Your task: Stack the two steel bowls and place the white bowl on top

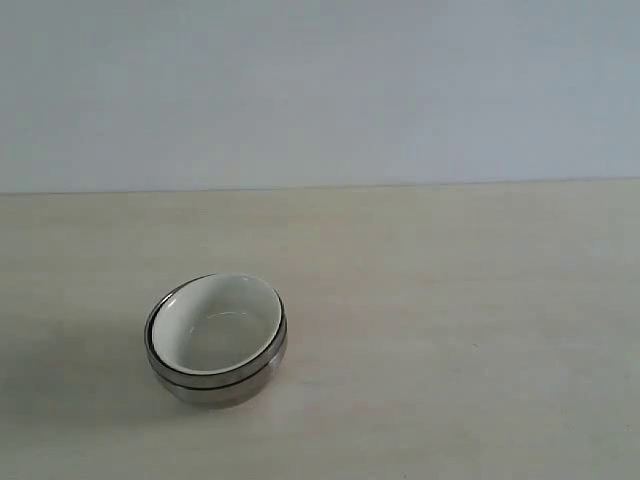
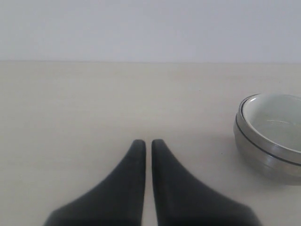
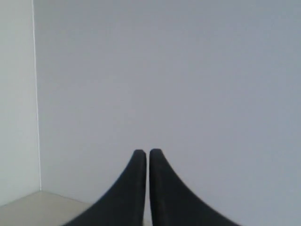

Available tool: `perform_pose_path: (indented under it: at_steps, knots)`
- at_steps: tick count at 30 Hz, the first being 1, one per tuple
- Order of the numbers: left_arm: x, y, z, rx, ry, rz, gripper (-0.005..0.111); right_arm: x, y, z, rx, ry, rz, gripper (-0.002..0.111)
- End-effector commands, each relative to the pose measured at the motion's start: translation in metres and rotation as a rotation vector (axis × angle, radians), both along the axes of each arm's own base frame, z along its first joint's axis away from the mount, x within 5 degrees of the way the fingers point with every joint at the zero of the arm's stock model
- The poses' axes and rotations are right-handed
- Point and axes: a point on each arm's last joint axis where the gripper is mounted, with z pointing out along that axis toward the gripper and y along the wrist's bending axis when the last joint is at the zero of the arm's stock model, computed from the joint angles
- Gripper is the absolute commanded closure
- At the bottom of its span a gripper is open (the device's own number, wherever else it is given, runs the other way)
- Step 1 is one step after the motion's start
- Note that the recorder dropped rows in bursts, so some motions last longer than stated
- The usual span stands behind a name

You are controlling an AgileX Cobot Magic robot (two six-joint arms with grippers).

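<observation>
The steel bowls are nested one in the other on the table, w/ a thin dark seam running btwn the two shiny rims. The white bowl sits inside the upper of the steel bowls, mouth up, w/ its cream rim just above the steel rim. In the ext. view all three look slightly tilted together.

My left gripper is closed & holds nothing. The black fingers sit nearly together, w/ only a hairline slit btwn the tips. It hangs low over bare table, well apart from the steel bowls & not touching them. They stand ahead of the tips & off to one side, and I can see the white bowl's rim & glossy inside from there.

My right gripper is the same: tips together, gripping nothing. It points at a plain pale wall, w/ a small corner of table showing beneath. From that view I can't tell where it sits rel. to the steel bowls.
</observation>
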Motion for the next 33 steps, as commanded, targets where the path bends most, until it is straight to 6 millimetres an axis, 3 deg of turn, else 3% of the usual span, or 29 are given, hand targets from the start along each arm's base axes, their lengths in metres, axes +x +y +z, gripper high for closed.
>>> perform_pose_path:
  at_steps: [1, 6, 15, 23, 27, 33]
  knots:
    - [0.0, 0.0, 0.0, -0.005, -0.007, -0.003, 0.103, -0.002, 0.003, -0.004, -0.005, 0.022, -0.032, 0.108]
    - [0.0, 0.0, 0.0, -0.005, -0.007, -0.003, 0.103, -0.013, 0.022, -0.001, 0.073, -0.073, -0.005, 0.108]
    - [0.0, 0.0, 0.0, -0.005, -0.007, -0.003, 0.103, -0.027, 0.048, -0.002, 0.022, -0.08, -0.331, 0.108]
    - [0.0, 0.0, 0.0, -0.005, -0.007, -0.003, 0.103, -0.028, 0.059, -0.003, -0.006, -0.105, -0.327, 0.108]
    - [0.0, 0.0, 0.0, -0.005, -0.007, -0.003, 0.103, -0.013, 0.06, -0.018, -0.005, -0.062, -0.356, 0.108]
    - [0.0, 0.0, 0.0, -0.005, -0.007, -0.003, 0.103, 0.024, 0.06, -0.069, 0.118, 0.079, -0.364, 0.108]
